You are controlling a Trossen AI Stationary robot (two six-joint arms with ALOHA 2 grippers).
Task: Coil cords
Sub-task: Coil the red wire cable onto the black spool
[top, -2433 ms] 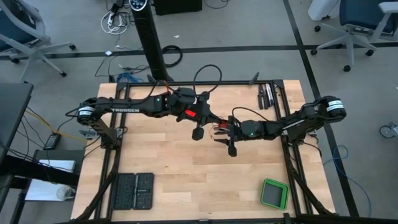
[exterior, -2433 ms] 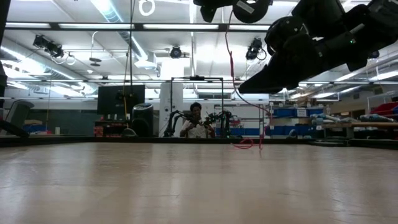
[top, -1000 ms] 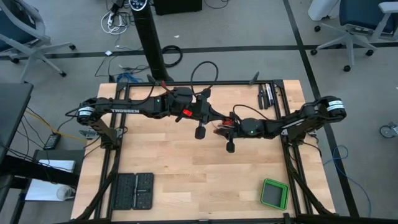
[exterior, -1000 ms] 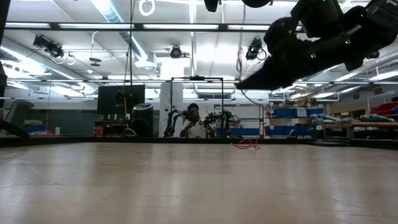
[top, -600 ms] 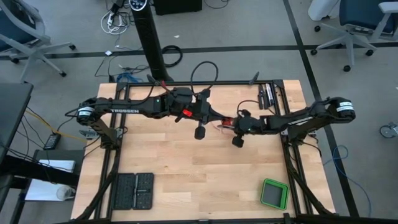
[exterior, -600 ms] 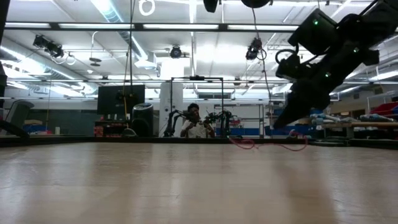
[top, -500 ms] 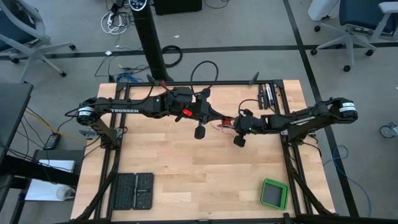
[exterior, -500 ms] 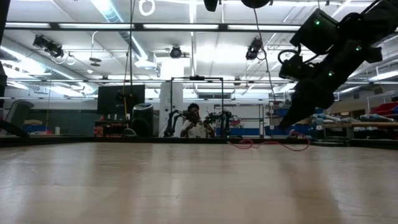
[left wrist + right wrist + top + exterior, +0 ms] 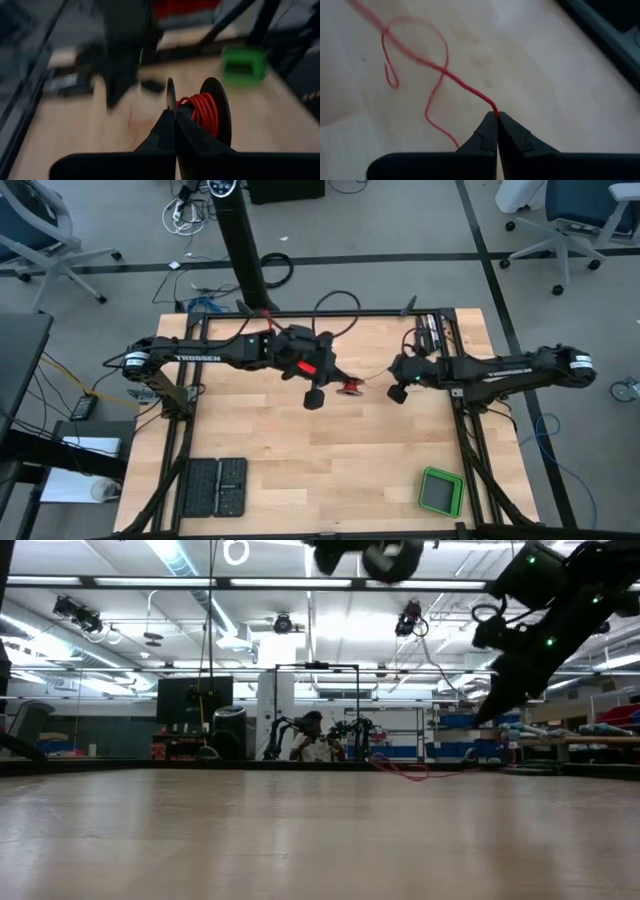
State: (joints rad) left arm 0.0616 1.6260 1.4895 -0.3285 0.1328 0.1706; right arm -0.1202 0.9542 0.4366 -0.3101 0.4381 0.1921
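While part of the red cord (image 9: 201, 111) is already wound on the spool (image 9: 216, 111) pinched by the closed left gripper (image 9: 171, 116) above mid-table, the closed right gripper (image 9: 496, 118) holds its loose remainder, not coiled yet.

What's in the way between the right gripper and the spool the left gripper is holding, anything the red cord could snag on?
Nothing visible. The right gripper, shut on the red cord, is beside the left gripper, which pinches the spool. Only bare table shows between them.
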